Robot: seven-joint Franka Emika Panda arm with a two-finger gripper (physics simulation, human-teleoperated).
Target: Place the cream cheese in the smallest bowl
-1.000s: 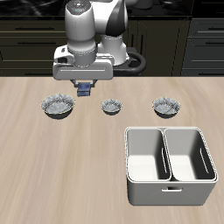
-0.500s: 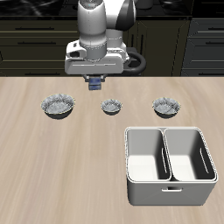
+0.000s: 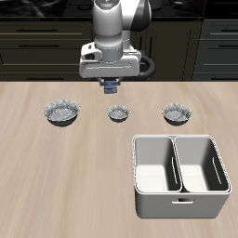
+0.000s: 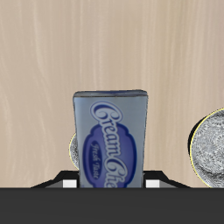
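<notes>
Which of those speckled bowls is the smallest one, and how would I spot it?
Start from the white bin near the table's front edge, then look farther back to the row of three speckled bowls. The smallest bowl is the middle one, almost under the tool holding the cream cheese. It is clearly narrower than its two neighbours.

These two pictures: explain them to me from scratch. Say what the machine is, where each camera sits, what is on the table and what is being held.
Both are simulator renders of one moment. The machine is a robot arm ending in a two-finger gripper. One camera looks at the table from the front and above; the other rides on the gripper itself. On the wooden table stand three speckled bowls in a row: the smallest bowl in the middle, a wider bowl and another bowl at the ends. Nearer the front edge sits a white two-compartment bin. The gripper holds the cream cheese, a small blue box, in the air close above and just behind the smallest bowl.
</notes>
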